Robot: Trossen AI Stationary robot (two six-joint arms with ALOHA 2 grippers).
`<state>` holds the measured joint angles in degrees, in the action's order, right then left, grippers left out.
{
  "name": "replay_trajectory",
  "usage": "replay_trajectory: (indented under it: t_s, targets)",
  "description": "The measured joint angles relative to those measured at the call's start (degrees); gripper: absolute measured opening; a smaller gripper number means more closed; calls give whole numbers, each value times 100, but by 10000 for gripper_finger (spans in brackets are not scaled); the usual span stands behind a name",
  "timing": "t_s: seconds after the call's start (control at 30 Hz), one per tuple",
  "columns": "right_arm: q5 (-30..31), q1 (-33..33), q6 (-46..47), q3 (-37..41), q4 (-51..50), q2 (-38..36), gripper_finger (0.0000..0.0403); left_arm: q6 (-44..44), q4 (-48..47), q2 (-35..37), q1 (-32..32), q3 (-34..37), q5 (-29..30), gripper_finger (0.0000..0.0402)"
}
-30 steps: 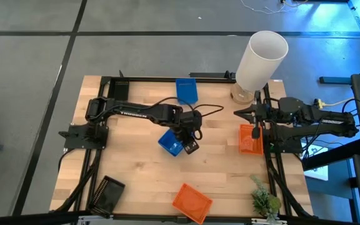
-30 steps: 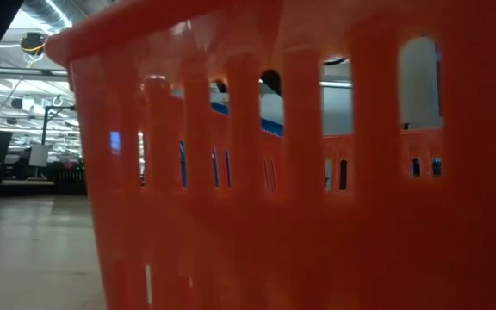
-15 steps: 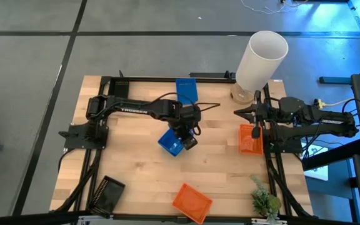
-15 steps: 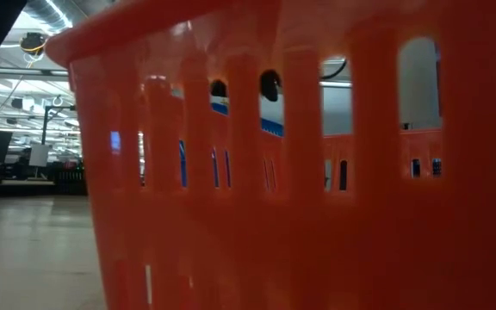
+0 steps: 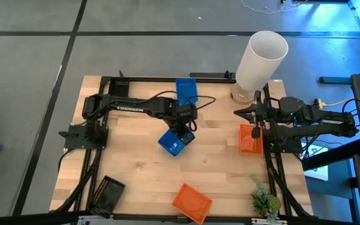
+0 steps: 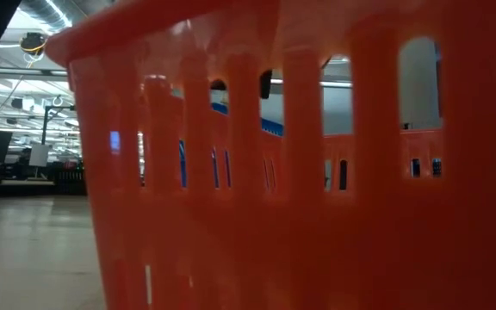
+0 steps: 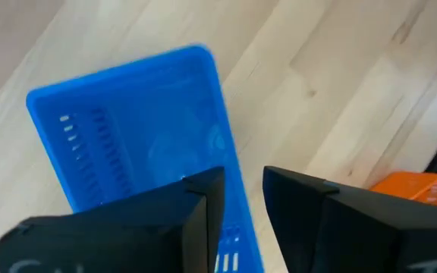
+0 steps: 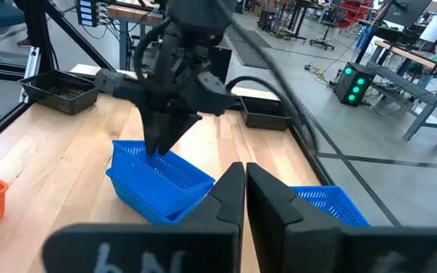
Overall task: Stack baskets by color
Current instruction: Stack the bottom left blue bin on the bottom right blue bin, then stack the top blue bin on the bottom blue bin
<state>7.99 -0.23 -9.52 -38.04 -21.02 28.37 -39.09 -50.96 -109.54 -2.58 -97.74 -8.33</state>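
Note:
A blue basket (image 5: 171, 143) rests on its bottom at the table's middle. My left gripper (image 5: 184, 134) hangs over its far right wall, pointing steeply down. It is open, and the wall (image 7: 236, 227) runs under the gap between its fingers (image 7: 241, 205). A second blue basket (image 5: 186, 90) lies at the far edge. One orange basket (image 5: 250, 139) sits at the right and another (image 5: 191, 202) at the near edge. A black basket (image 5: 107, 194) is at the near left. My right gripper (image 5: 255, 117) waits shut, its fingertips beyond and left of the right orange basket. My left gripper comes from above with a finger on each side of the blue basket's far right wall (image 8: 152, 152), near its rim. The wall does not fill the gap. I cannot tell whether either finger touches it. The basket stays on the table.
A tall white cylinder (image 5: 261, 59) stands at the far right corner. A small green plant (image 5: 264, 201) is at the near right. The near orange basket (image 6: 274, 172) fills the low view. Bare wood lies between the middle blue basket and the right orange one.
My left gripper has drawn back a little toward the table's far edge, from over the blue basket's near right corner to its far right wall. The basket has stayed where it was.

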Motion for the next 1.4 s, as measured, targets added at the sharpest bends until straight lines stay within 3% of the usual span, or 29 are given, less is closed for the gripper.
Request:
replay_trajectory:
  t_s: [1.03, 1.23, 1.4]
  targets:
    - [2, -2, 2, 0, 14, 0, 16, 354, 205, -333, -1, 58, 64, 84]
    - [-36, -1, 268, 0, 368, 3, 16, 646, 216, -59, -512, 51, 752, 84]
    - [-201, 0, 989, 0, 721, 1, 16, 640, 236, -22, -1127, 51, 692, 84]
